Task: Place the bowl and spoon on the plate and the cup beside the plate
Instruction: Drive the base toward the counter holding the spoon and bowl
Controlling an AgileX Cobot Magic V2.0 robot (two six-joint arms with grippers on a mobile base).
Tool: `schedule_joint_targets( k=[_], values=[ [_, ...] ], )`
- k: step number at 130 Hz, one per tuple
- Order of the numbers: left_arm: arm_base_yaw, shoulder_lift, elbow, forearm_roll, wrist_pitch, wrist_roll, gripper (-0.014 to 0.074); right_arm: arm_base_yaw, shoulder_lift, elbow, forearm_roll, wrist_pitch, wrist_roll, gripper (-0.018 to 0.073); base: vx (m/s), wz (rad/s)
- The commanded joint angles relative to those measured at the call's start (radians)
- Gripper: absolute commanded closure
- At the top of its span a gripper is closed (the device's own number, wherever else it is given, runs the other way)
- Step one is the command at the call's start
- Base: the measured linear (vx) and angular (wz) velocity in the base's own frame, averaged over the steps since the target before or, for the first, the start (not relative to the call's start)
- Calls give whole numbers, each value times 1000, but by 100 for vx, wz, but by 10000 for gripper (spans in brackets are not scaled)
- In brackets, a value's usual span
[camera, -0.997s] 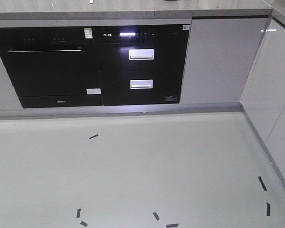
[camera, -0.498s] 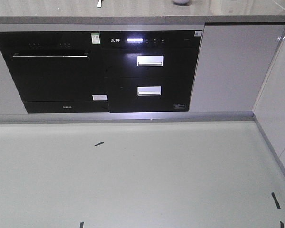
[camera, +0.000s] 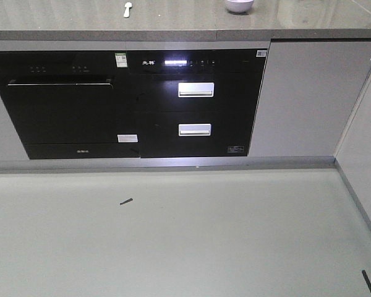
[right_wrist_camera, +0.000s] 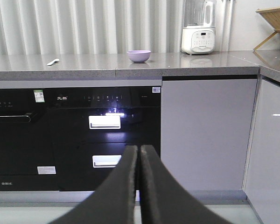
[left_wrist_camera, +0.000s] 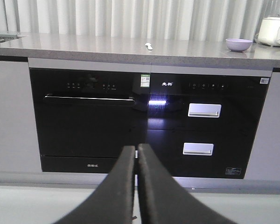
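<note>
Floor (camera: pixel 173 241): pale grey, running up to the cabinet plinth
Countertop (camera: pixel 173 21): grey slab above the cabinets, carrying the bowl and spoon
Black appliances (camera: pixel 123 105): two glossy units side by side under the counter, the right one with two silver handles
Blender (right_wrist_camera: pixel 199 28): white base, at the back of the counter, right of the bowl
Left gripper (left_wrist_camera: pixel 136 148): black fingers pressed together, nothing between them, facing the appliances
Right gripper (right_wrist_camera: pixel 139 148): fingers likewise pressed together, holding nothing
Bowl (right_wrist_camera: pixel 138 55): lavender, upright on the counter above the right appliance
Spoon (right_wrist_camera: pixel 52 61): pale, lying flat on the counter well left of the bowl, scoop probably toward the back
Tape mark (camera: pixel 126 201): short dark strip on the floor
</note>
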Motion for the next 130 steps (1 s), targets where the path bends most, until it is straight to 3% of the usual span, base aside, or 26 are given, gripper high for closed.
schedule_joint_targets(
  k=[1,130],
  values=[
    [2,-15,10,-7,-69,-10,603,-4,-3,7,-2,-73,-5,561,19,-3],
    [2,-15,10,-7,-69,-10,603,-4,-3,7,-2,-72,-5,561,19,-1]
  ],
)
